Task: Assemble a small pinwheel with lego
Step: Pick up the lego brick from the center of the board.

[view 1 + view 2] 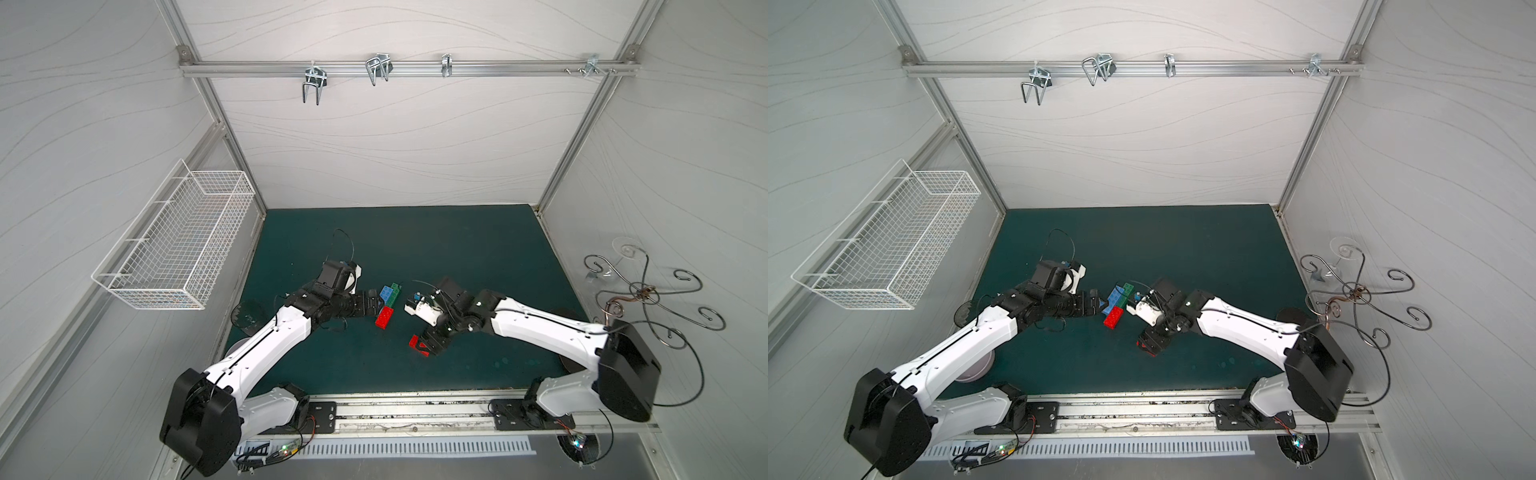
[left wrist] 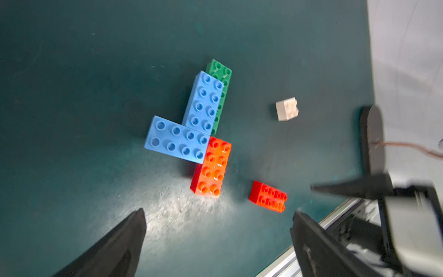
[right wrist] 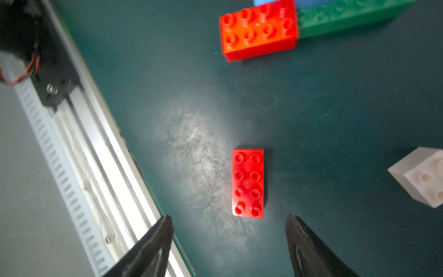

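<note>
The left gripper (image 2: 218, 212) stands wide apart and empty, the half-built pinwheel (image 2: 189, 141) just ahead of its jaws. The right gripper (image 3: 229, 216) is likewise released, holding nothing; a loose red brick (image 3: 248, 183) lies just ahead of its jaws, the white brick (image 3: 422, 177) further off to one side

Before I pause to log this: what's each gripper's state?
Left gripper: open, holding nothing.
Right gripper: open, holding nothing; loose red brick just ahead of it.
</note>
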Controlling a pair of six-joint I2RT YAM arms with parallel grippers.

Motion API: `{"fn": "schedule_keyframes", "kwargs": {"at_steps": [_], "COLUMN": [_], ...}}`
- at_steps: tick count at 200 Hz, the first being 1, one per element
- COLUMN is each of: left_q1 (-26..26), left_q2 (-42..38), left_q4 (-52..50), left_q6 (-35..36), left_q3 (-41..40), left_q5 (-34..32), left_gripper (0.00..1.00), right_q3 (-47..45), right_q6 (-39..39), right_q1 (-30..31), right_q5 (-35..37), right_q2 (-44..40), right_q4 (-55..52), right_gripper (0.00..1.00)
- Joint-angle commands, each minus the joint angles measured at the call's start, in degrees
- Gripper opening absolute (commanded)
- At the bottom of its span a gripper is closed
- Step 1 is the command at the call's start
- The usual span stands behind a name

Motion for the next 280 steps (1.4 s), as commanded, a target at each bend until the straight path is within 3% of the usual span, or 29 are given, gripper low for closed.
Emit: {"fn": "schedule_keyframes", "kwargs": {"at_steps": [1,16,35,94,132,172,216,249,280], "left_q1": [0.5,0.51,0.48,0.48,0.65,0.65,0.61,0.66,0.76], "left_q2": [-0.17,-0.12,-0.69,0.69,2.58,3.38,9.8,13.03,12.59], "left_q4": [5.61,4.96,5.28,5.64,9.52,12.72,18.64,21.63,23.23], "left_q6": [-3.75,-3.49,-3.44,-4.24,-13.05,-17.43,-16.72,-16.48,-15.4], "left_q3": [0.15,-0.27,-1.26,-2.11,-4.46,-7.58,-7.66,-7.17,-6.45], "left_q5": [5.05,4.52,3.89,3.37,1.55,2.18,1.49,1.38,0.0], "left_gripper": [1.0,1.0,1.0,1.0,0.99,0.94,0.97,0.98,0.98], "right_q3": [0.6,1.52,-2.28,2.12,1.18,2.31,1.91,3.84,3.81], "right_q6": [-7.78,-5.98,-4.18,-8.65,-9.16,-8.8,-9.79,-9.4,-9.35], "right_q1": [-2.73,-3.52,-3.31,-0.97,1.18,1.25,1.18,1.35,1.63], "right_q5": [1.73,-2.98,-6.4,-0.48,0.27,0.89,2.19,1.3,2.4], "right_q2": [-0.3,1.89,1.63,9.33,11.14,13.22,14.36,16.92,17.44], "right_q4": [-2.82,-5.71,-0.84,-6.12,-1.94,-3.08,-2.74,-2.95,-1.56], "right_gripper": [0.76,0.75,0.75,0.72,0.7,0.68,0.66,0.55,0.53]}}
